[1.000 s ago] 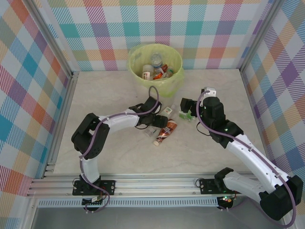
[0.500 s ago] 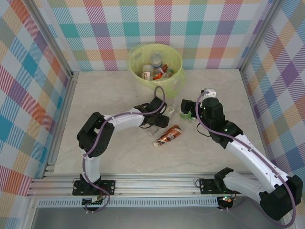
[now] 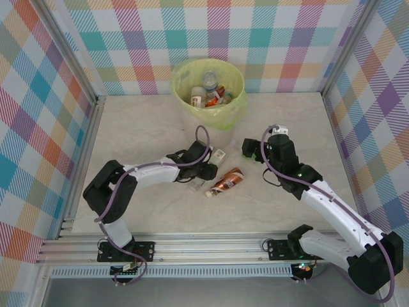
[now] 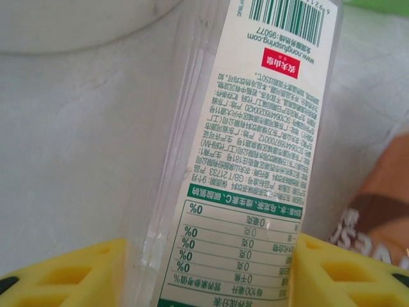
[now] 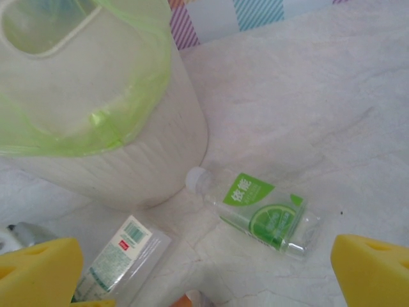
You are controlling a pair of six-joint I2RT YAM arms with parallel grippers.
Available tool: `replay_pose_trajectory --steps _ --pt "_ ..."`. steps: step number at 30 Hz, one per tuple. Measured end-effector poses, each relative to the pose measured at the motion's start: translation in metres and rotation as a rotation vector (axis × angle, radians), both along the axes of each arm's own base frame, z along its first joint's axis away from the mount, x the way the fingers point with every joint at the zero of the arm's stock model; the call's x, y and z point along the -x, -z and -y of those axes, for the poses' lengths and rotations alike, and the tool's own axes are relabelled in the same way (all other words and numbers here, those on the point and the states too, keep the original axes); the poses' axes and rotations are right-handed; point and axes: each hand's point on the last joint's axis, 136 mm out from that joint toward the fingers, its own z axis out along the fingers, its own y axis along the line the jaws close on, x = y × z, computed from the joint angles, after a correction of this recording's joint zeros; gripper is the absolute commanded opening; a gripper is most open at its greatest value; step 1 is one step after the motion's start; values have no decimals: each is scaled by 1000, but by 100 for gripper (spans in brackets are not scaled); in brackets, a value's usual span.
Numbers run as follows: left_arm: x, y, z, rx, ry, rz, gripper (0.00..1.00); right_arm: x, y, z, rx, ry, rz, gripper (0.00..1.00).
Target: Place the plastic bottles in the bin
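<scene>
The round beige bin, lined with a yellow-green bag, holds several plastic bottles at the back of the table. My left gripper is shut on a clear bottle with a white and green label, whose sides touch both yellow pads. A brown-labelled bottle lies just right of it. My right gripper hovers open above a lime-green-labelled bottle, which lies on the table beside the bin. Its pads stand wide apart, clear of that bottle.
The marble-look tabletop is ringed by metal rails and checkered walls. Free room lies on the left and in the near half. The white-labelled bottle lies close to the bin's foot in the right wrist view.
My left arm has drawn back toward the near left, its gripper staying on the white-labelled bottle. The brown-labelled bottle shifted slightly. My right gripper sank a little lower.
</scene>
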Motion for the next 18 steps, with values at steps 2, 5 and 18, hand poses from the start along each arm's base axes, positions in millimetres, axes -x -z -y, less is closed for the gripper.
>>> replay_pose_trajectory --steps 2,5,18 --pt "6 -4 -5 14 0 14 49 3 11 2 -5 11 -26 100" --pt "11 -14 -11 43 -1 45 48 7 24 5 -8 26 -59 100" --pt "16 -74 -51 157 -114 305 47 7 25 6 -34 49 -65 100"
